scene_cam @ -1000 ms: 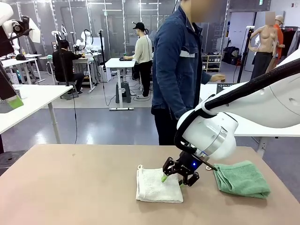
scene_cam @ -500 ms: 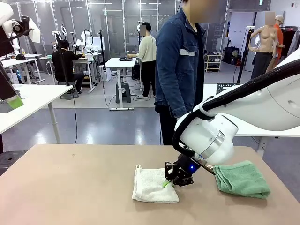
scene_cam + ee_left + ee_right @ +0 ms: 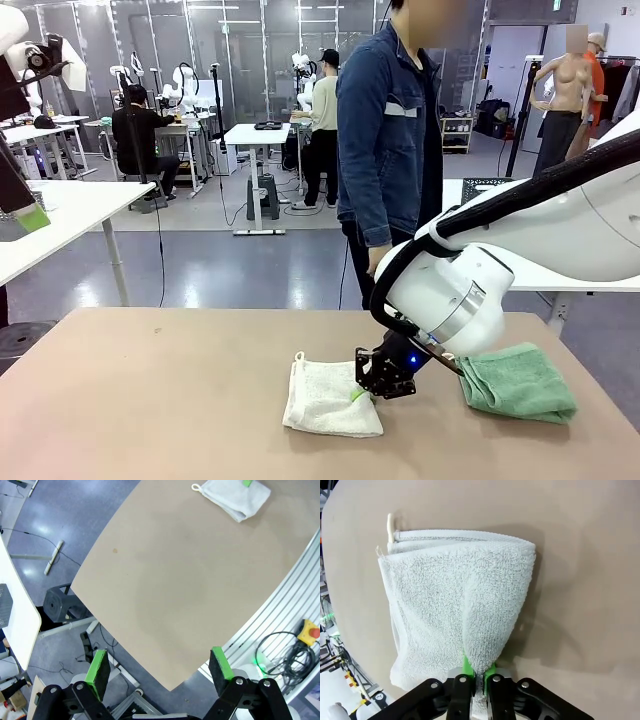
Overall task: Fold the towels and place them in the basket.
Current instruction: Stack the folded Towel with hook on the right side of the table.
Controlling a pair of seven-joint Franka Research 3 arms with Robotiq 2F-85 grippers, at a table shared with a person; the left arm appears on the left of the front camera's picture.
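Towel first: the cream-white towel [image 3: 330, 397] lies folded near the middle of the table [image 3: 150, 390], its little loop at the far-left corner. The right gripper [image 3: 362, 388] pinches the towel's right edge, pads pressed together on a raised ridge of cloth, probably so the folded layers lift as one. Just right of it sits the mint green towel [image 3: 517, 382], bunched and waiting. The left gripper [image 3: 159, 666] hangs high above the table's edge, pads spread wide, holding nothing. A person [image 3: 390, 150] stands at the far side.
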